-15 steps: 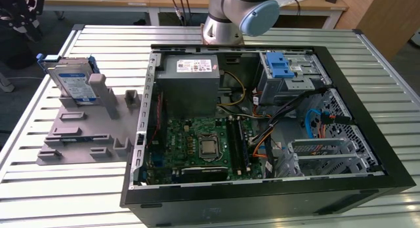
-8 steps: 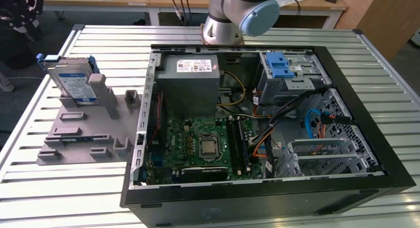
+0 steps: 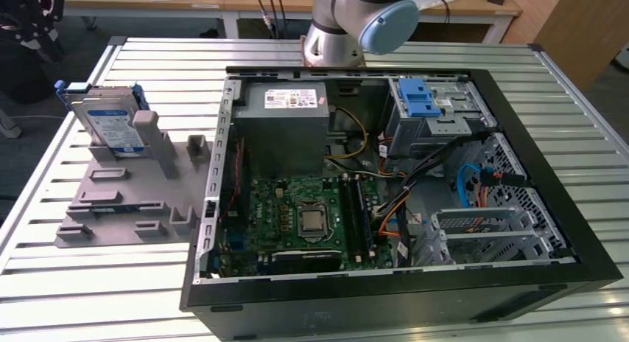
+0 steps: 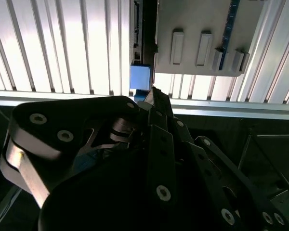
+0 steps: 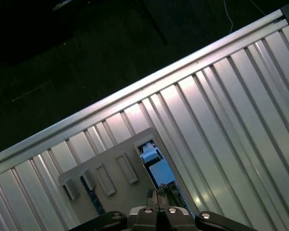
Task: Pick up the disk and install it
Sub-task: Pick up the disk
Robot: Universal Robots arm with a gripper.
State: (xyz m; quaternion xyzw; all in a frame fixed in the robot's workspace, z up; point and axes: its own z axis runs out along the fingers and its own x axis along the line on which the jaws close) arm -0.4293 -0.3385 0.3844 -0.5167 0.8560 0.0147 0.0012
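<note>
Disk [image 3: 106, 122] upright in grey holder [image 3: 128, 202] at exterior view's left on table [image 3: 99, 283]. End effector [image 5: 156, 194] above it, pressed together, empty. Judged stiff, fairly heavy, shock-sensitive; pinch flat faces near top edge.

Exterior view: high, angled down over table [image 3: 108, 283]. Both wrist views overlook grey rack [image 4: 192, 29] [image 5: 118, 197].

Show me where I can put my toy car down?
Bare table slats lie at the exterior view's lower left, past the grey holder, and along the far edge beside the arm's base. Crowded: inside the computer case, and the holder where the disk stands.
</note>
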